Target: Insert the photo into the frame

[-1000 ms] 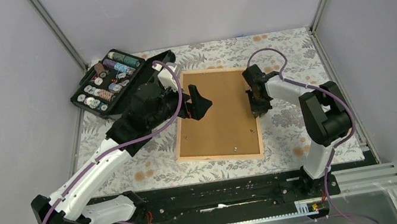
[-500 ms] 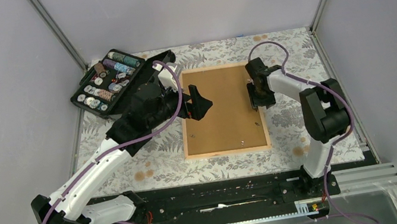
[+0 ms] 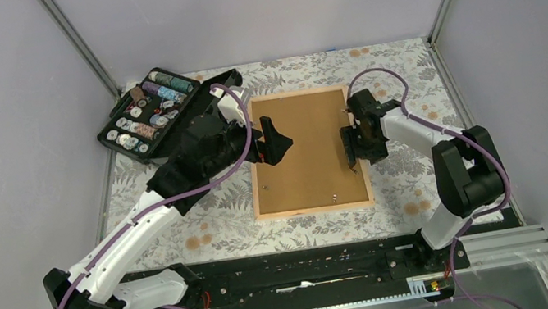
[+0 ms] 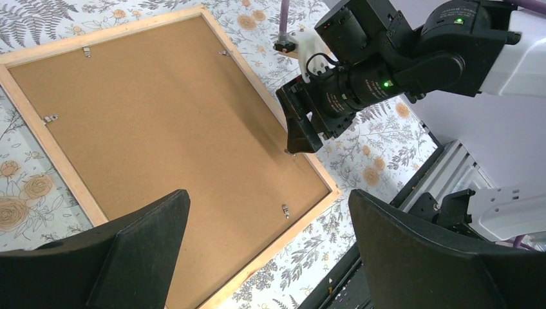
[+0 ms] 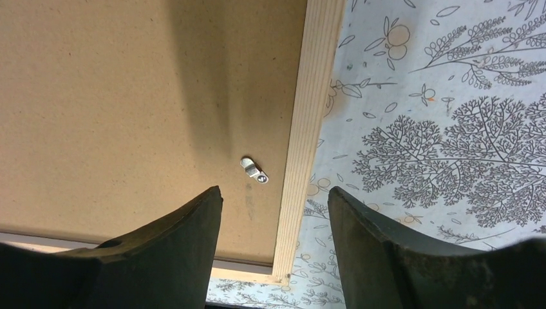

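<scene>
The frame [image 3: 313,209] lies face down in the middle of the table, its pale wood rim [image 4: 244,62] around a brown backing board [image 3: 302,146]. The photo is hidden. My left gripper [image 3: 275,139] hangs open above the frame's left edge with nothing between its fingers; in its own view the left gripper [image 4: 267,199] looks down on the board [image 4: 174,122]. My right gripper [image 3: 350,148] is open just above the frame's right rim [image 5: 309,129], one finger over the board [image 5: 129,96] and one over the cloth. A small metal clip [image 5: 254,170] sits by the rim.
An open black case [image 3: 152,111] of spools and round pieces stands at the back left. A floral cloth [image 3: 406,167] covers the table. The arms' black base rail [image 3: 306,270] runs along the near edge, and grey walls close in three sides.
The frame has turned from askew to square with the table. My right gripper has opened and drawn slightly nearer along the right rim. The left arm has not moved.
</scene>
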### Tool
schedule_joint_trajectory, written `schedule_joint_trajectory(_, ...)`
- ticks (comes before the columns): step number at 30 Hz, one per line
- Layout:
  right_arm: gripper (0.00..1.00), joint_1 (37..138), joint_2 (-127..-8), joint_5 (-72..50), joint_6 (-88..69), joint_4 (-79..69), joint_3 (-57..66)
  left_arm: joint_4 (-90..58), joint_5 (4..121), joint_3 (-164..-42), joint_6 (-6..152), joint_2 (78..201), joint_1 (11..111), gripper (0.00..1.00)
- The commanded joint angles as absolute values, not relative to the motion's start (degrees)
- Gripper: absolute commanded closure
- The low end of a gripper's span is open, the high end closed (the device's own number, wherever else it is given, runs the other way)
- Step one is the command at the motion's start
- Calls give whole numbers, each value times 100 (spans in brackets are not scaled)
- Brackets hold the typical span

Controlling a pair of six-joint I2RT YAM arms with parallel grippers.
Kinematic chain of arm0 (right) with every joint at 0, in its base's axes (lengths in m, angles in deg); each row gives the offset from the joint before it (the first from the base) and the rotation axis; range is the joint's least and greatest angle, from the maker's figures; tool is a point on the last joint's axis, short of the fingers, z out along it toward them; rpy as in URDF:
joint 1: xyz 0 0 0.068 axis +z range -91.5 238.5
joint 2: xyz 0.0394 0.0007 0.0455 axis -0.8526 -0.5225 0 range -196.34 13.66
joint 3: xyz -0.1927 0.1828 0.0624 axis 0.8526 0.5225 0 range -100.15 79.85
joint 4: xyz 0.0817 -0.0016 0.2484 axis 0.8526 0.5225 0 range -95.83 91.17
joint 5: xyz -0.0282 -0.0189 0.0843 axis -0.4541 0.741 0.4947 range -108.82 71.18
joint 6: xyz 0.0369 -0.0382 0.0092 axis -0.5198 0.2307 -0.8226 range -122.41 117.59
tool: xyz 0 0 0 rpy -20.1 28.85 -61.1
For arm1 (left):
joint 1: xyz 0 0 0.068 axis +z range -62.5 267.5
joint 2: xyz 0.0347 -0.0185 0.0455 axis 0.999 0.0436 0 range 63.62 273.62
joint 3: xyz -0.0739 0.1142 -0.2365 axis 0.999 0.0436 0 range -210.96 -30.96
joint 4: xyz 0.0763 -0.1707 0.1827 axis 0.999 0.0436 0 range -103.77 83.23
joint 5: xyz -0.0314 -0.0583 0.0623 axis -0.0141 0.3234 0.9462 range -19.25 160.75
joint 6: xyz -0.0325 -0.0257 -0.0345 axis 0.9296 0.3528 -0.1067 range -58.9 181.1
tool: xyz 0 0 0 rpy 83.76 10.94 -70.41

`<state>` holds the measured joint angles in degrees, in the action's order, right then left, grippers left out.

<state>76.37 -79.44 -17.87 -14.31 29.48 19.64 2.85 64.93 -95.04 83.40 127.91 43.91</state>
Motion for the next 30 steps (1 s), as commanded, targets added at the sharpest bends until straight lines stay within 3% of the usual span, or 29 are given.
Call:
schedule_joint_trajectory(1, 32, 7678, -8104, -1729, -1454, 2873, 1927, 56, 6624, -9476, 8320, 12833, 4413, 1)
schedule_joint_trajectory(18, 48, 7696, -8588, -1681, -1552, 2633, 1930, 82, 6618, -9503, 8300, 12839, 4409, 1)
schedule_joint_trajectory(22, 68, 7696, -8573, -1842, -1754, 2582, 2095, 78, 6596, -9496, 8307, 12816, 4411, 1)
schedule_joint_trajectory(30, 93, 7693, -8524, -1833, -2318, 2363, 2244, 82, 6564, -9504, 8307, 12791, 4413, 1)
